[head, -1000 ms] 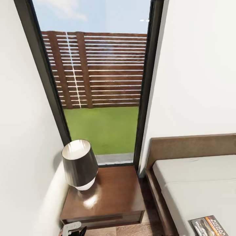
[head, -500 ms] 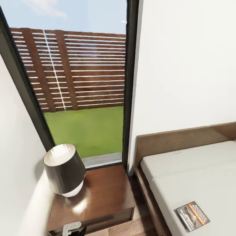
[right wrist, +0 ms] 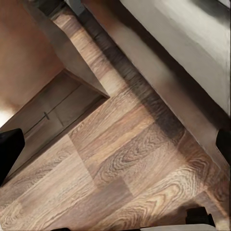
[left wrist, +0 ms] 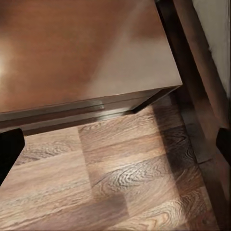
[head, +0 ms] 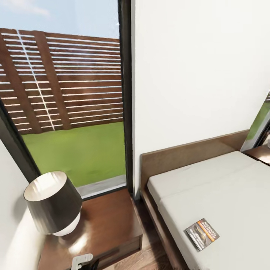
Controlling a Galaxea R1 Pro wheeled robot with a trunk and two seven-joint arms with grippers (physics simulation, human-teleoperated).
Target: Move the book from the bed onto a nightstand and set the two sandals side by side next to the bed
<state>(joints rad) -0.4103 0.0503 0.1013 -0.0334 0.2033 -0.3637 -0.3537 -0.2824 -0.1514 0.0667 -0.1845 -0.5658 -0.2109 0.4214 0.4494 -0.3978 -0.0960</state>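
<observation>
The book (head: 202, 234), a thin dark paperback with an orange band, lies flat on the off-white mattress of the bed (head: 225, 187), close to its near side edge. The nightstand (head: 108, 221) stands left of the bed with a black-shaded lamp on it. In the left wrist view my left gripper (left wrist: 115, 147) is open over the wood floor in front of the nightstand (left wrist: 82, 48). My right gripper (right wrist: 115, 147) is open too, over the floor between the nightstand (right wrist: 29, 62) and the bed (right wrist: 192, 43). Both hold nothing. The sandals are out of view.
The lamp (head: 52, 204) takes the nightstand's left half. A tall dark-framed window (head: 75, 112) looks onto grass and a slatted fence. A narrow strip of floor (head: 150, 255) separates nightstand and bed. A second nightstand (head: 262, 152) peeks in at the far right.
The whole head view has swung to the right, so the camera moved: lamp and nightstand slid left, more of the bed and the full book came into view. The things themselves stayed put.
</observation>
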